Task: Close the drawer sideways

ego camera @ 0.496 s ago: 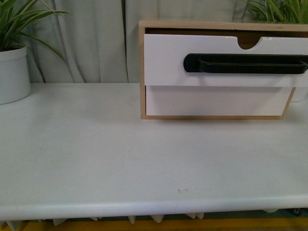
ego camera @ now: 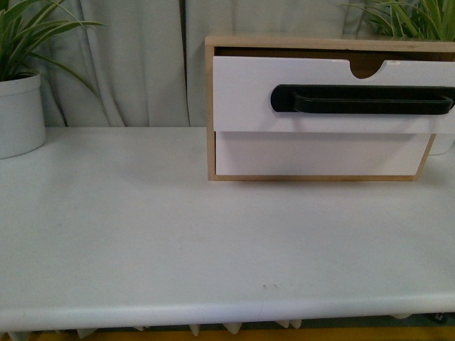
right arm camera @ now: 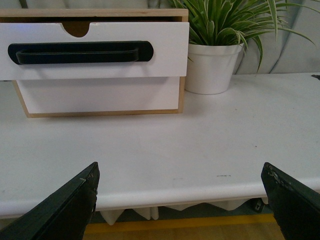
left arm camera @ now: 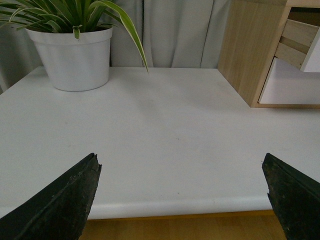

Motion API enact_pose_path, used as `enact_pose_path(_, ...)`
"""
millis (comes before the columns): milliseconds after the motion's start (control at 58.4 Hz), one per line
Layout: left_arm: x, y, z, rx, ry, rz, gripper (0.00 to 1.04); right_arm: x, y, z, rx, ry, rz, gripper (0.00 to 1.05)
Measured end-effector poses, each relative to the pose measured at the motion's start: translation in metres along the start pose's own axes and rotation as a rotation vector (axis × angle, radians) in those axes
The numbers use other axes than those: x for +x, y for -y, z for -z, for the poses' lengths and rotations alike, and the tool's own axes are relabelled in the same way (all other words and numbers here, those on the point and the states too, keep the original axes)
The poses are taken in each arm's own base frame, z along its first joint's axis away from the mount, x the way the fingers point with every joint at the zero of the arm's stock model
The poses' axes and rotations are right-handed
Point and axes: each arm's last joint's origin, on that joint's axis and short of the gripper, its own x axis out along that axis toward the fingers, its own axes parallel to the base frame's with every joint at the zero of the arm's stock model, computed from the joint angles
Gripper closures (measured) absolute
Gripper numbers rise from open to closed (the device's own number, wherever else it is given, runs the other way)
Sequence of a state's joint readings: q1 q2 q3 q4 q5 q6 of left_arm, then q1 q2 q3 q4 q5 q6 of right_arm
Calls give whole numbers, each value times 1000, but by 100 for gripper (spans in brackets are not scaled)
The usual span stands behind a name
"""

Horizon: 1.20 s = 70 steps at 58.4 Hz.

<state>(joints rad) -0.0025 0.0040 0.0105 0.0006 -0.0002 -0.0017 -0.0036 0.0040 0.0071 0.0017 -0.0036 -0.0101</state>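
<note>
The drawer (ego camera: pixel 245 96) is the upper one of a light-wood box (ego camera: pixel 210 106) at the back right of the table. Its white front carries a long black bar handle (ego camera: pixel 362 100) and a semicircular notch (ego camera: pixel 367 69), and it stands pulled out past the plain lower drawer (ego camera: pixel 320 153). The right wrist view shows the drawer (right arm camera: pixel 165 50) head-on, far beyond my open right gripper (right arm camera: pixel 180 197). My left gripper (left arm camera: pixel 182 195) is open at the table's front edge, with the wooden box (left arm camera: pixel 247 50) off to one side. Neither gripper shows in the front view.
A white potted plant (ego camera: pixel 18 110) stands at the back left of the white table (ego camera: pixel 178 234), and another pot (right arm camera: pixel 212 67) stands just right of the box. A grey curtain (ego camera: pixel 135 57) hangs behind.
The whole front view has shifted slightly downward in the picture. Nothing on the table has visibly moved.
</note>
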Motion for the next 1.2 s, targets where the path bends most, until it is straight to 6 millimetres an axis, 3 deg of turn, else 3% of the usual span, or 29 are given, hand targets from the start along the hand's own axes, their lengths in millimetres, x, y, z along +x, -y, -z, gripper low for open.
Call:
enact_pose_path(941,0,0,0,0,0,0,6,0,0,0,0,0,0,9)
enact_pose_path(992,0,0,0,0,0,-1,6,0,0,1,-3,-56,60,9)
enact_pose_path(1095,1,1,5,222,-102,-169,6,3,2,4,-15,-231,182,9)
enact_pose_path(1198,3,4,3,446,-110,-183,6,7,6,2,-5,-286,170,9)
